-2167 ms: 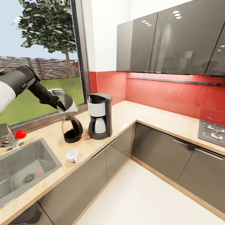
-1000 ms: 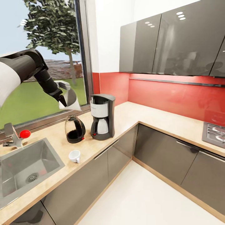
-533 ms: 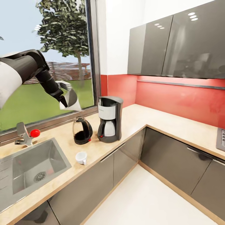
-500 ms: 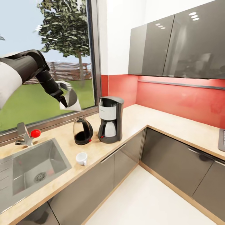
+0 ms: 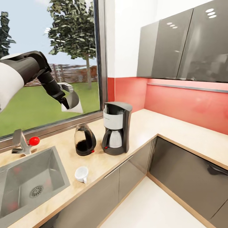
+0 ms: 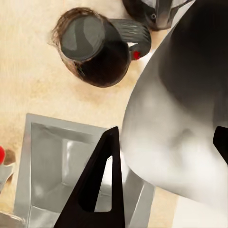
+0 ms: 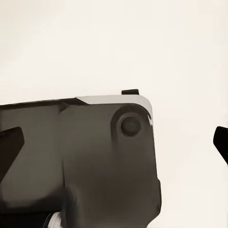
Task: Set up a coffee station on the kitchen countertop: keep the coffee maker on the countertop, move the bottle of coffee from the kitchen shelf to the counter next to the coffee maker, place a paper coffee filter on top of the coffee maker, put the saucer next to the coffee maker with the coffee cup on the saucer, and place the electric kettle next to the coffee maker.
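The paper coffee filter (image 5: 72,103) was held in the left pincer (image 5: 66,102), raised over the bench (image 5: 139,122) in front of the window (image 5: 47,63), above and left of the electric kettle (image 5: 84,140). The coffee maker (image 5: 116,128) stood just beside the kettle; the coffee cup (image 5: 81,174) lay nearer the bench edge, by the sink (image 5: 25,186). The left wrist view gave the kettle (image 6: 97,47) from above, beyond the filter (image 6: 175,123). The right wrist view showed a dark robot part (image 7: 95,161); its pincer's state could not be told.
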